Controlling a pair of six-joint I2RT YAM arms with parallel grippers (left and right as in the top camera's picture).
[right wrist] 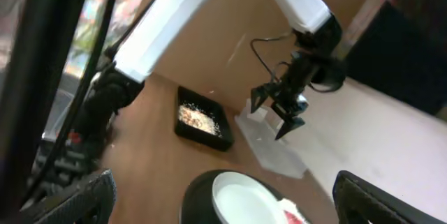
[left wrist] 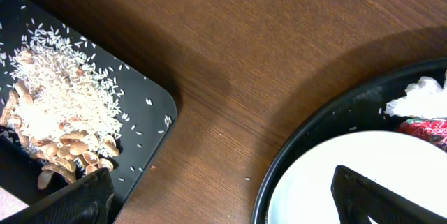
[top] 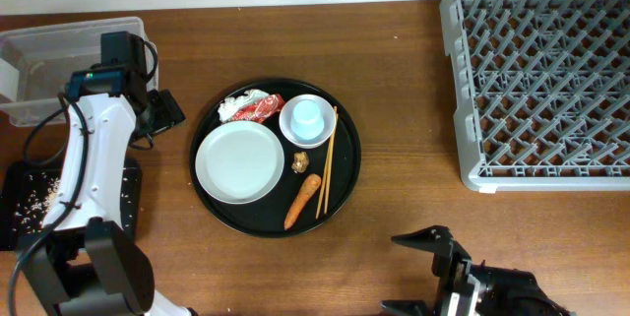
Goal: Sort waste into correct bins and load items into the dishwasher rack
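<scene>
- Two claws are in view. The nearer is the right gripper (top: pixel 409 275), at the near table edge, closer to us than the round black tray (top: pixel 345 173) and off to its right. Its fingers are spread wide with nothing between them.
- On the near side of that tray, the orange carrot (top: pixel 301 201) lies slanted, and the small brown lump (top: pixel 300 162) sits just beyond it.
- The white plate (top: pixel 239 161) fills the tray's left half.
- The two wooden chopsticks (top: pixel 327 163) lie side by side along the tray's right part, running near to far.
- On the tray's far side stands the small bowl (top: pixel 290 129), with the light-blue cup (top: pixel 309 115) upright inside it.
- Left of the bowl, just beyond the plate, the red wrapper (top: pixel 264 107) and the white tissue (top: pixel 233 107) lie touching each other.
- Left of the round tray, the flat black tray (top: pixel 20 242) carries the rice and peanut shells; the left arm partly covers it from above.
- The left gripper (top: pixel 162 117) hovers over the table (top: pixel 394 90) just off the round tray's far-left rim. Its fingers are spread apart and hold nothing.
- Farther left and beyond sits the clear tub (top: pixel 49 60).
- Well to the right of the round tray, at the far corner, stands the grey rack (top: pixel 541 80).
</scene>
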